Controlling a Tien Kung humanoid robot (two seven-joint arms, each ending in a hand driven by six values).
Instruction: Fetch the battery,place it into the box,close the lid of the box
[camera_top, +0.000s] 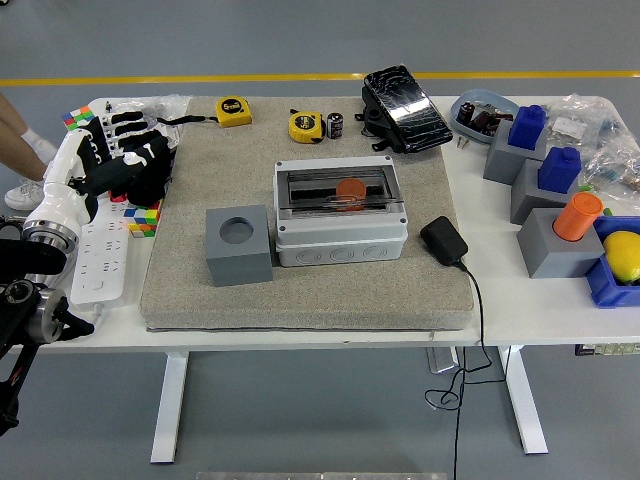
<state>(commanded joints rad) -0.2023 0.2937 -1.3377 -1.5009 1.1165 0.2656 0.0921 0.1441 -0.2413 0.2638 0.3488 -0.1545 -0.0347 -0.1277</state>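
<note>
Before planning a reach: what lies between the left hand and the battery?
In the head view, two yellow tape measures lie between the left hand and the battery.

A white table (500, 305) carries a large grey felt mat (300, 270) over its middle. On the bare strip along the left edge lie a white power strip (100, 250) and two colour cubes, one (142, 216) beside the mat and one (78, 116) at the far left corner. The right side holds grey blocks (555, 250) topped with blue and orange pieces, a blue tray (605, 285) with a yellow fruit, clear bags (600, 135) and a grey dish (480, 110).
</note>
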